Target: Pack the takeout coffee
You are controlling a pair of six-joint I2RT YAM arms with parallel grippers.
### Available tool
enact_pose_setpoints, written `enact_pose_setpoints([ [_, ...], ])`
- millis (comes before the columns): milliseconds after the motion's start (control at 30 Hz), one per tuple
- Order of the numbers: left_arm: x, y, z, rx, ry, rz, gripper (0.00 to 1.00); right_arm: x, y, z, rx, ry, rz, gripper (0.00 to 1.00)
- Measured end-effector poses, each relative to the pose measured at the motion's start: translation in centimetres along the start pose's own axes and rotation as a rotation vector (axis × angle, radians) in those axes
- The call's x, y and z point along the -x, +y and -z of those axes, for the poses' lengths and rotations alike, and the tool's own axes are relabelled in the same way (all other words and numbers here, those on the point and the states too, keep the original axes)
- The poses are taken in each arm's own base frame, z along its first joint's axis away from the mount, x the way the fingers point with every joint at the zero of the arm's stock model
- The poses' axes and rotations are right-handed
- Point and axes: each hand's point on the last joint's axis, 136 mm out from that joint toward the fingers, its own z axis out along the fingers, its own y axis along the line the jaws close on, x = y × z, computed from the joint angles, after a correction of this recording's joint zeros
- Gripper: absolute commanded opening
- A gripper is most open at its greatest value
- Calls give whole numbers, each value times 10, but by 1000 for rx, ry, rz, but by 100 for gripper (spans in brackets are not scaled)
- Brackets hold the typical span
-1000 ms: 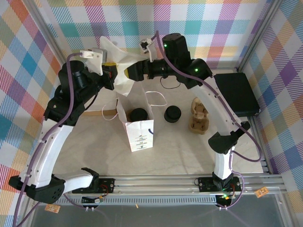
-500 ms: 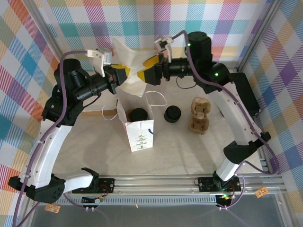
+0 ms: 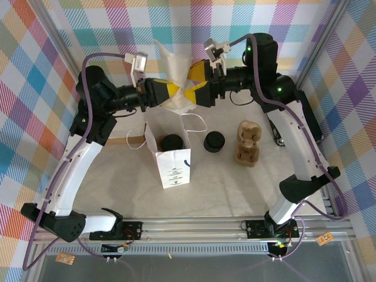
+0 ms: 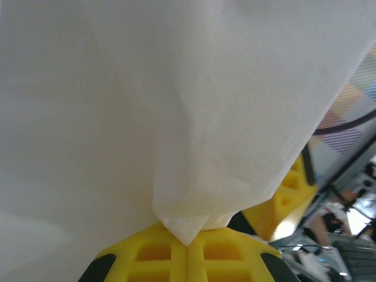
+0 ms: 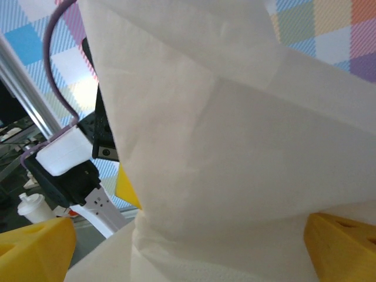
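Napkin risk: my left claw (image 4: 187,252) was clenched on one corner of the napkin (image 3: 175,70), held high over the desk (image 3: 117,176). I judged that so thin a pinch could slip or tear the sheet.
Right claw: the right claw (image 3: 189,92) stood released, fingers spread wide on either side of the napkin. If it closed off-centre, it could crumple the sheet or tug it out of the left claw.
Bag risk: the bag (image 3: 174,167) stood upright and open, lower down and nearer the arm bases. A loose napkin could miss its mouth, and an arm coming in low could tip the bag and the drink with it.
Coffee: the coffee (image 3: 172,141) sat inside the bag, with only its black lid visible through the mouth.
Lids risk: the lid stack (image 3: 214,141), just right of the bag, looked much like the coffee's lid from above, so I could have mistaken one for the other.
Counts: one coffee, one bag, one napkin, one lid stack, one tan object (image 3: 248,144) I could not identify, and two claws.
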Motion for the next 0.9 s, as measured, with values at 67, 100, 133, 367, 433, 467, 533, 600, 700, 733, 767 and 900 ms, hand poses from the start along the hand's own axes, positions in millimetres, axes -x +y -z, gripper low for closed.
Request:
enact_pose_setpoints([
  [67, 2, -7, 0, -37, 4, 12, 0, -1, -1, 0, 17, 4, -10, 99],
  [100, 1, -10, 0, -50, 8, 15, 0, -2, -3, 0, 23, 6, -16, 99],
  [133, 1, -12, 0, -63, 11, 18, 0, -3, -4, -1, 30, 9, -29, 99],
  [367, -4, -17, 2, -91, 38, 51, 0, -6, -19, 8, 35, 11, -95, 99],
  [433, -6, -19, 3, -97, 47, 60, 0, -6, -19, 9, 42, 10, -101, 99],
  [467, -7, -20, 3, -99, 51, 61, 0, -5, -19, 10, 46, 8, -102, 99],
  [533, -9, -23, 5, -103, 60, 68, 0, -4, -16, 10, 72, 6, -111, 99],
  [600, -9, -28, 6, -113, 65, 72, 0, -1, -12, 9, 108, 3, -122, 99],
  [700, -8, -33, 7, -138, 69, 91, 0, 1, -5, 4, 174, 9, -139, 99],
  [733, -7, -36, 7, -150, 69, 101, 0, 2, -1, 0, 198, 14, -145, 99],
  [767, -6, -38, 7, -165, 70, 108, 0, 2, 2, -4, 224, 20, -147, 99],
  [900, 0, -49, 7, -223, 69, 134, 0, 1, 16, -21, 321, 47, -166, 100],
])
